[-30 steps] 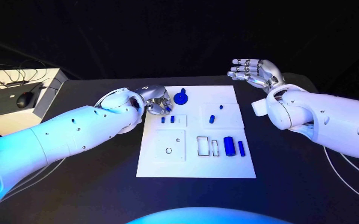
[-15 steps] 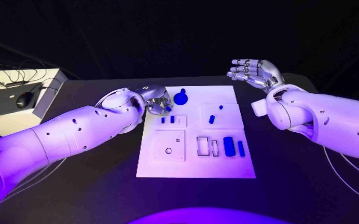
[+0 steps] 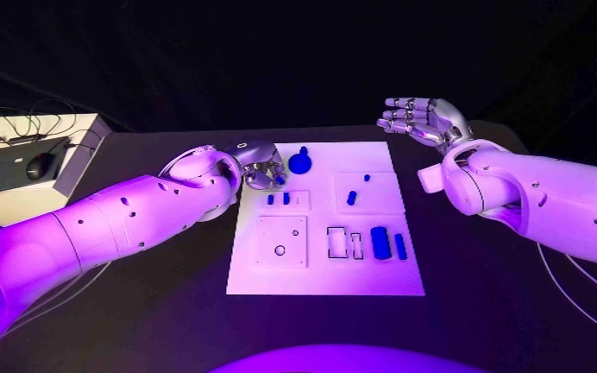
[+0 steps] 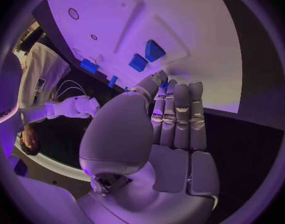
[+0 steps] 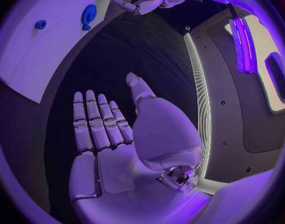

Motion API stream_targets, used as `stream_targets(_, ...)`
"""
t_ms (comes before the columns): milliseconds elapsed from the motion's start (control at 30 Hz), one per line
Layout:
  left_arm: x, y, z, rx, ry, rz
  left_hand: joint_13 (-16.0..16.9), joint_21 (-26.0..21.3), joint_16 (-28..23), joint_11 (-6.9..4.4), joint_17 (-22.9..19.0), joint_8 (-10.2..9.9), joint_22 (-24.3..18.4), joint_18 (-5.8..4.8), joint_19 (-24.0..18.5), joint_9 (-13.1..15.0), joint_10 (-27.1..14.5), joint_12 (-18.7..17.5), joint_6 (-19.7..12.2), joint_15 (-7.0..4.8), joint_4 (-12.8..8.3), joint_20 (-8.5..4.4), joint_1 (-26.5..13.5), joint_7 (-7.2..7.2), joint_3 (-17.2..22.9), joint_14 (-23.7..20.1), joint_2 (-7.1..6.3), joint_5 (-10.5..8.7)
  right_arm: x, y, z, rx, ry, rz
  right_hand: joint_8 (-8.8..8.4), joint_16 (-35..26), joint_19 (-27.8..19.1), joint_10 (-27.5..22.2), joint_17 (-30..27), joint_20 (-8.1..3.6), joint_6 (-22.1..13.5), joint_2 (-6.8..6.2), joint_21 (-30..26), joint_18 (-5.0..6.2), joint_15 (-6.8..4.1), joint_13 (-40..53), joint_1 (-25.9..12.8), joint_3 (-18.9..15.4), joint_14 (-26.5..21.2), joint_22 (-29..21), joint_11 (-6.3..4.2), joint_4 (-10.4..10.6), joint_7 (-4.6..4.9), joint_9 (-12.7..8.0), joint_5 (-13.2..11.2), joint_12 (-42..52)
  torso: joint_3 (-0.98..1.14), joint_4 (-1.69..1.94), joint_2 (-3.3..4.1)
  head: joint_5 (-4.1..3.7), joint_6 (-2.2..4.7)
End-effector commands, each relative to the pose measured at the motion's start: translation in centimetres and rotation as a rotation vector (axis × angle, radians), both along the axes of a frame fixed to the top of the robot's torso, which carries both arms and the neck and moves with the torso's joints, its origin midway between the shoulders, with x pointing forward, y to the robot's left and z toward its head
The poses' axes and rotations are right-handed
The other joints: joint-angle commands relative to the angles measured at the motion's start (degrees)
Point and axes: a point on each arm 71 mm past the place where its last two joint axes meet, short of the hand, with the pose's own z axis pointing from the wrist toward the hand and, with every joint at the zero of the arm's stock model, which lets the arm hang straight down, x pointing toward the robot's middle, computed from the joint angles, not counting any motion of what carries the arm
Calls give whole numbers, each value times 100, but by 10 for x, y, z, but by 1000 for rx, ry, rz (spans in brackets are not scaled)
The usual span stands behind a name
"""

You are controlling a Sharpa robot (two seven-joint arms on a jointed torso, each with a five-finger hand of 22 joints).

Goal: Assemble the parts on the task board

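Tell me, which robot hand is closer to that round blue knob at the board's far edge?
Left. The left robot hand sits right beside the knob; the right robot hand hovers off the board.

— What lies past the left hand (image 4: 174, 129)?
— Its fingers (image 4: 181, 112) stretch side by side onto the white task board (image 4: 199, 45); two blue parts (image 4: 145, 56) sit just beyond the fingertips.

Lab: black-draped bench (image 3: 149, 304), task board (image 3: 326, 280)

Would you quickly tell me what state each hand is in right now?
Left hand: over the task board's far left corner; cannot tell whether it holds anything.
Right hand: open, off the board, holding nothing.
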Motion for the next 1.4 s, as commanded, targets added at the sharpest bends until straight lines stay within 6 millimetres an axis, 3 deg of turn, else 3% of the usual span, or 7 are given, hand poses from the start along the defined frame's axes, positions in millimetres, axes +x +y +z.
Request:
stream_targets(33,-1,-1,-3,24,24,-4,6,-36,-35,14,7,18,-8,57,29,5,-62,24,-50,21,16,-2,-5,1,-18,-10,50,4,-1,2,1,1,-7,17,-17,7,-40,-22,-1,-14,-18,15,-14,-19,-11,5,20,-12,-32,-3,-9,5,341,4,32,-16,4,1,0,2,-9)
stream_targets(733,-1,1,-4,31,39,-8,11,-108,10,-4,19,16,-38,35,43,1,-132,49,-240,19,106,6,-62,-98,-54,-54,-51,4,0,1,1,0,-6,17,-15,7,-50,-5,-1,-15,2,17,-15,-21,-13,5,23,-11,-28,-4,-12,7,337,5,30,-16,-1,1,-4,0,-20)
stream_targets(1400,-1,0,-3,17,20,-6,21,-134,29,-16,18,19,-41,17,77,2,-137,96,-314,6,136,-19,-19,-117,-108,-45,-63,4,0,1,0,-1,-6,17,-16,6,-58,-5,-2,-15,1,20,-16,-23,-11,5,26,-8,-41,-4,-12,5,337,4,31,-15,0,3,-3,-10,-19)
